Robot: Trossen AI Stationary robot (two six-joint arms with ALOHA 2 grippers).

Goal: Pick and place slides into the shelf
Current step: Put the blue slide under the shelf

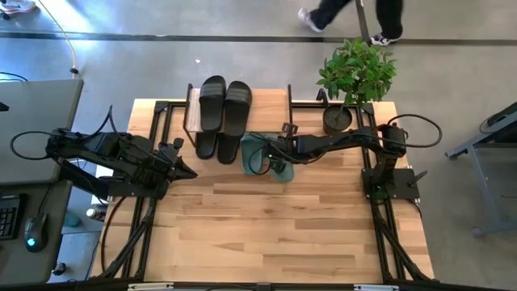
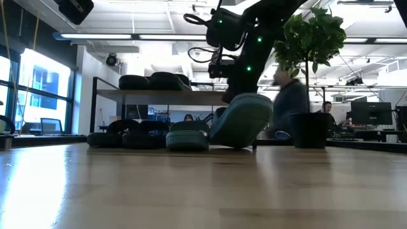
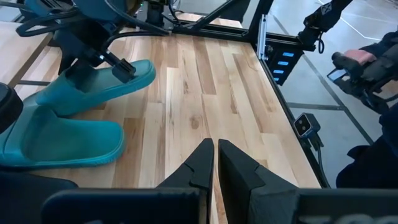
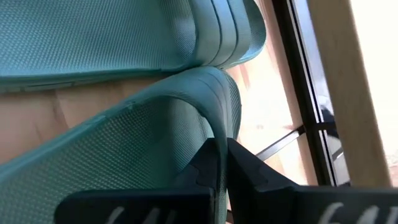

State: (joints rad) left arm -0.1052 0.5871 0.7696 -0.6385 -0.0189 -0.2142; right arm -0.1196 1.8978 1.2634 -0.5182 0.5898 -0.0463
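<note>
One black pair of slides (image 1: 224, 105) lies on the shelf's plank top (image 1: 275, 105). A second black pair (image 1: 212, 145) lies on the table, sticking out from under the shelf. One green slide (image 1: 252, 153) lies flat on the table (image 3: 62, 140). My right gripper (image 1: 276, 156) is shut on the other green slide (image 3: 99, 87), which is tilted in the low view (image 2: 241, 121). My left gripper (image 1: 191, 172) is shut and empty (image 3: 215, 158) over the table's left part. My right gripper (image 4: 222, 163) pinches the edge of the green slide's wide strap (image 4: 214, 124) between its two fingers. It comes from the table's right side, slanting down. The slide is tilted, one end (image 3: 146, 71) raised and the lower end down beside the flat green slide.
A potted plant (image 1: 349, 89) stands at the table's far right, close behind the right arm; it also shows in the low view (image 2: 311, 130). The table's near half (image 1: 275, 234) is bare wood. A person (image 1: 355, 20) walks beyond the far edge.
</note>
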